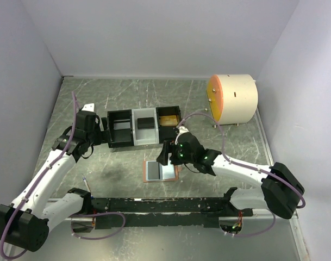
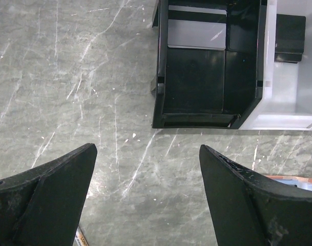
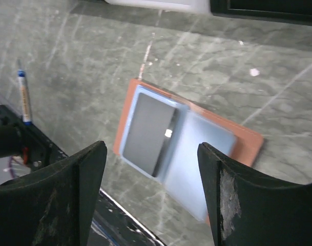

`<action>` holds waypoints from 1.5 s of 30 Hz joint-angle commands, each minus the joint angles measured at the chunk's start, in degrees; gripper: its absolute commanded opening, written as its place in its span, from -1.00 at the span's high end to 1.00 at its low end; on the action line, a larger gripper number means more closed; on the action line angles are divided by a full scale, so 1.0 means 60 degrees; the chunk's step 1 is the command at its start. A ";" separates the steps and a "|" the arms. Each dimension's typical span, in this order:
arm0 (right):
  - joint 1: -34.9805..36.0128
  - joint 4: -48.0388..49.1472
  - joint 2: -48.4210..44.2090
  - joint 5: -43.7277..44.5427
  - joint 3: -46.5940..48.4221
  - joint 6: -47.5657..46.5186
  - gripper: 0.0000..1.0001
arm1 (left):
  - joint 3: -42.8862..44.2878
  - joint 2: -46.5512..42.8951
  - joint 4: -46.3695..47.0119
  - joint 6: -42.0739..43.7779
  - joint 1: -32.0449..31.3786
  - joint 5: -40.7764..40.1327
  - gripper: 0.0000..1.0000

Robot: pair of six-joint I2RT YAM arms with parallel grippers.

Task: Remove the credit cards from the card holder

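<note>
The salmon-pink card holder [image 1: 148, 173] lies open on the table in front of the tray; it also shows in the right wrist view [image 3: 248, 137]. A dark grey credit card [image 3: 148, 132] sits in its left pale blue pocket panel, and the right panel [image 3: 202, 159] shows no card. My right gripper [image 3: 151, 147] is open and empty, hovering just above the holder [image 1: 166, 154]. My left gripper [image 2: 148, 154] is open and empty above bare table, left of the tray [image 1: 101, 133]. A pale flat card [image 2: 196, 33] lies in the tray's black compartment.
The black-and-grey three-compartment tray [image 1: 133, 145] stands behind the holder, with a dark object [image 1: 146, 123] in its white middle part. A cream cylinder with an orange face [image 1: 233, 98] stands at the back right. A pen [image 3: 23, 97] lies near the front rail.
</note>
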 commanded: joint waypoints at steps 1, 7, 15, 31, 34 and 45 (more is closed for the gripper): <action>0.0331 0.1854 -0.0332 -0.0069 -0.0714 0.1250 -0.49 | 0.0112 -0.0184 0.0256 0.0135 -0.0004 0.0280 -0.86; 0.0348 0.2700 -0.0332 -0.0464 -0.1295 0.2261 -0.39 | -0.0191 -0.0160 0.0912 0.0308 -0.0029 0.1684 -0.74; 0.0395 0.3425 0.0672 -0.1096 -0.1636 0.2723 -0.05 | -0.0089 0.0797 0.1023 0.0717 -0.0441 0.3216 -0.66; 0.0447 0.3144 0.0158 -0.0780 -0.1927 0.1846 0.09 | -0.1521 0.0023 0.2943 -0.2774 -0.4201 0.2660 -0.50; 0.0434 0.2781 -0.0846 -0.0391 -0.1935 0.1599 -0.23 | -0.1733 -0.0431 0.3151 -0.3168 -0.4456 0.2427 -0.50; 0.0040 0.5195 -0.2009 -0.1250 -0.3284 0.3105 -0.83 | -0.2013 -0.0825 0.3621 -0.3723 -0.4618 0.2490 -0.50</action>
